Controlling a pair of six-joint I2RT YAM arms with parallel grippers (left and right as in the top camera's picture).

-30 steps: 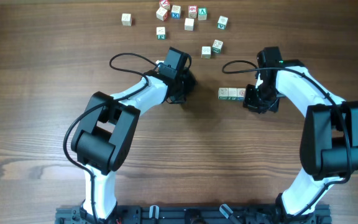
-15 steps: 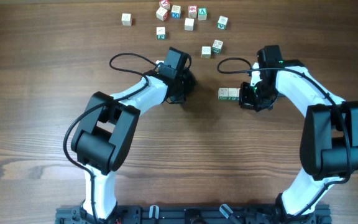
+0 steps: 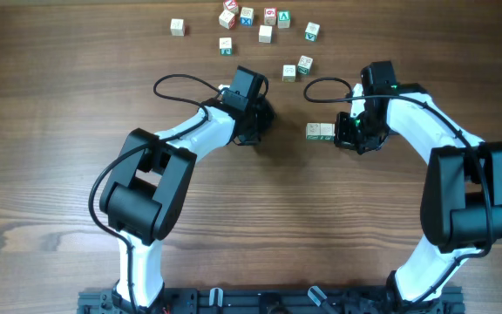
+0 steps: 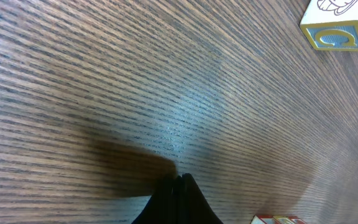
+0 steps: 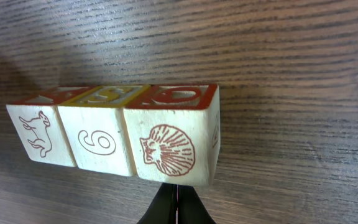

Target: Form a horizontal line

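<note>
Evidently the row (image 5: 114, 140) is already built. Three pale cubes sit side by side and touching in one straight line, their faces showing an animal, a six and a shell. From above, the row (image 3: 320, 131) lies a little right of the middle of the table (image 3: 59, 157), somewhat nearer the far edge than the near one. Its left end has not shifted over the last second.

What has changed is the right claw (image 3: 349, 135). A second ago it stood just off the row's right end, with all three cubes showing from above. It has since slid left and now hides the end cube in that view, so only two show. Its own camera shows the right claw (image 5: 176, 210) pinched fully shut with nothing between its tips, just beside the shell cube (image 5: 169, 146) at the end of the line. Whether it touches that cube I cannot tell.

I read this as a last nudge to square the line up, not a pick. The cubes sit flush, so the task looks close to done.

The left claw (image 3: 255, 129), well to the left of the row, has not moved. In its own view the left claw (image 4: 180, 190) is also fully shut and empty, low over bare wood.

The loose cubes (image 3: 264, 26) lie scattered along the far edge as before.
</note>
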